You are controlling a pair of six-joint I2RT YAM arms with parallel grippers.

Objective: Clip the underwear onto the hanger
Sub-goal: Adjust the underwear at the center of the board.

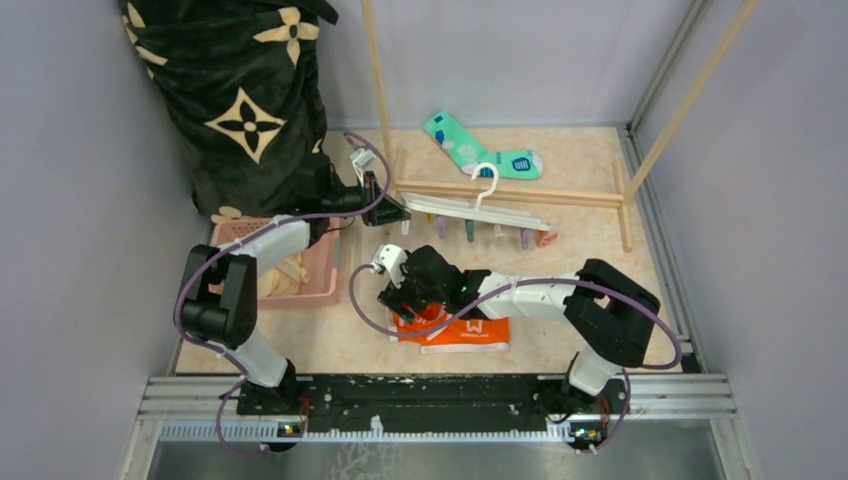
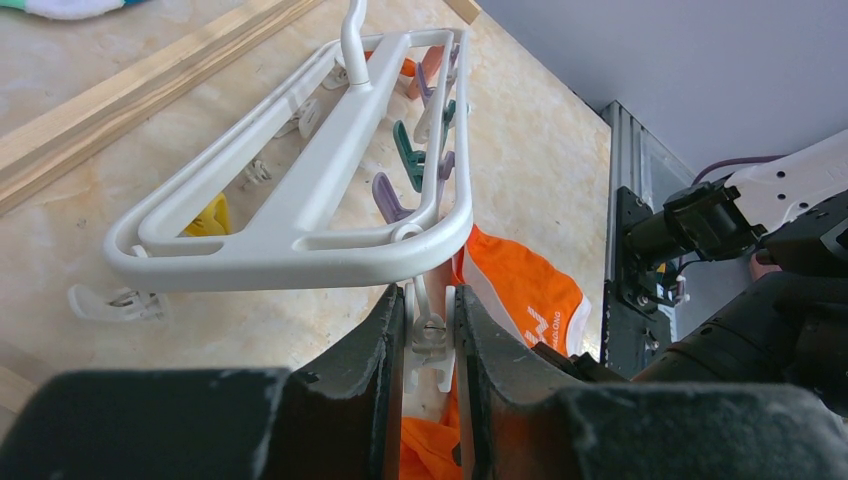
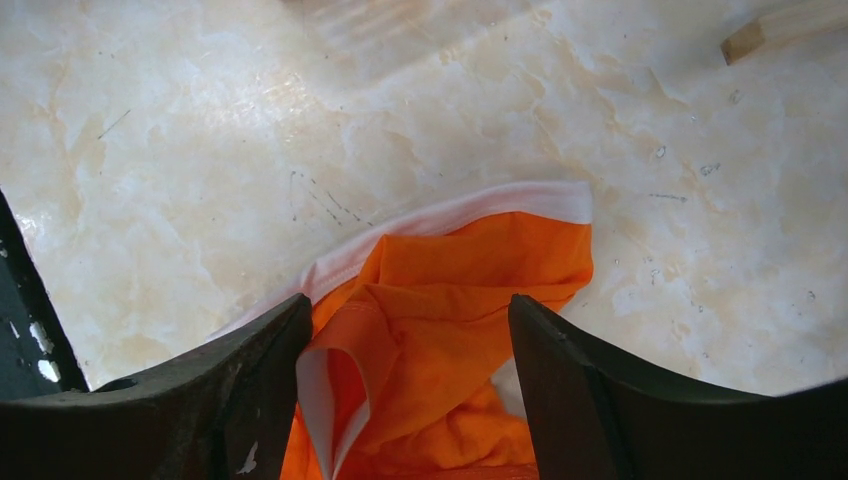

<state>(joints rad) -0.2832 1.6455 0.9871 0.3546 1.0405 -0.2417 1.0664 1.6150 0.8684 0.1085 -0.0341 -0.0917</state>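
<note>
The white hanger (image 1: 475,212) lies tilted over the table, with its hook up and pastel clothespins dangling. In the left wrist view the hanger (image 2: 300,235) fills the top. My left gripper (image 2: 430,330) is shut on a white clothespin (image 2: 430,340) that hangs from its near corner. In the top view the left gripper (image 1: 388,208) is at the hanger's left end. The orange underwear (image 1: 455,330) lies bunched on the table below it, and also shows in the left wrist view (image 2: 520,285). My right gripper (image 3: 410,335) is open, with its fingers on either side of a raised fold of the underwear (image 3: 470,290). In the top view the right gripper (image 1: 400,300) is over the underwear's left end.
A teal sock (image 1: 480,150) lies at the back behind the wooden rack's base bar (image 1: 510,192). A pink basket (image 1: 318,268) holding cream cloth stands at the left. A black patterned blanket (image 1: 240,100) hangs at the back left. Grey walls close both sides.
</note>
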